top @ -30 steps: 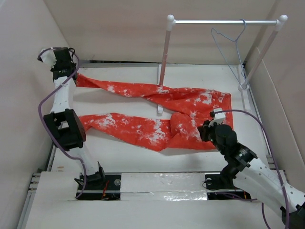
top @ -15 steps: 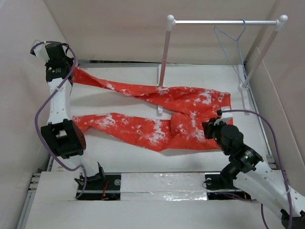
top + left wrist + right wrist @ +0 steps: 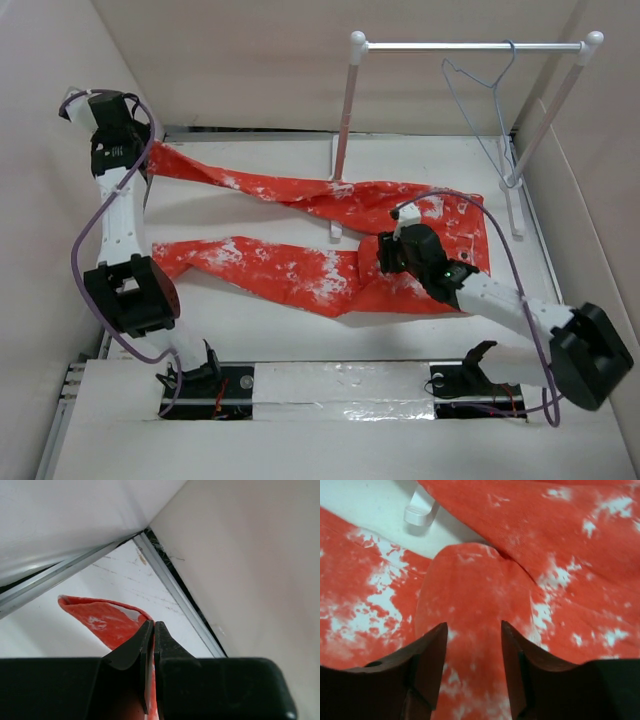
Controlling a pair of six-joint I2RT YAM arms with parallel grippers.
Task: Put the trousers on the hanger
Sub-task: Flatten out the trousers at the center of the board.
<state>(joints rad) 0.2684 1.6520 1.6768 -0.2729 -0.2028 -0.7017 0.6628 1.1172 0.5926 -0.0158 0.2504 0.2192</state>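
Early stage. Trousers (image 3: pixel 300 265) lie spread flat on the bench (image 3: pixel 250 325), legs out left, waist right. Hanger (image 3: pixel 472 115) hangs bare on the rail (image 3: pixel 440 45) at far right, well apart from the cloth. Nothing threaded yet.

Left end effector (image 3: pixel 151 632) is pinched together on the far leg's cuff, by the far-left corner. Right end effector (image 3: pixel 472 630) is spread apart over the crotch fold, gripping nothing. Can't tell if it touches the cloth.

Overhead plus wrist close-ups, trousers (image 3: pixel 290 268) shared
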